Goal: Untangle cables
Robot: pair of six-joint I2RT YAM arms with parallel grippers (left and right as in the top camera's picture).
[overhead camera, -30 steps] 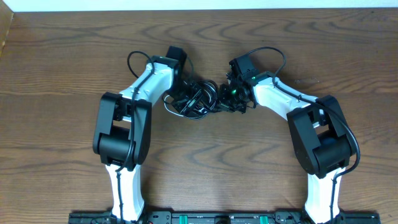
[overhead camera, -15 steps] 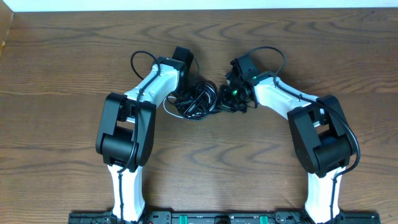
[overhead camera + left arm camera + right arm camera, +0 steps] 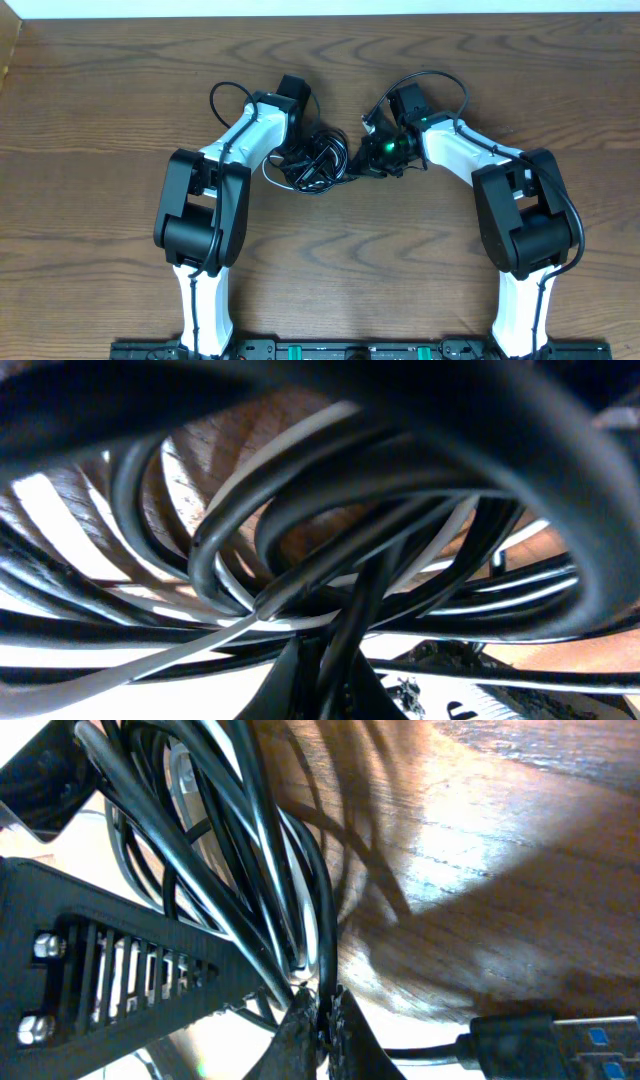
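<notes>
A tangled bundle of thin black cables (image 3: 320,160) with one white cable (image 3: 272,178) lies on the wooden table between the two arms. My left gripper (image 3: 300,150) is at the bundle's left side, shut on a black cable (image 3: 345,630), with coils and the white cable (image 3: 150,660) looping close around it. My right gripper (image 3: 368,158) is at the bundle's right side, shut on a black cable (image 3: 322,960). A USB plug (image 3: 555,1035) with a blue insert lies beside the right fingers.
The wooden table (image 3: 100,120) stretches out on all sides. The arms' own thicker black cables loop behind each wrist (image 3: 225,95) (image 3: 440,82). A black slotted part of the left arm (image 3: 110,970) fills the lower left of the right wrist view.
The left gripper closed on a black cable in the bundle. The right gripper then shifted right and slightly up, pulling on its cable.
</notes>
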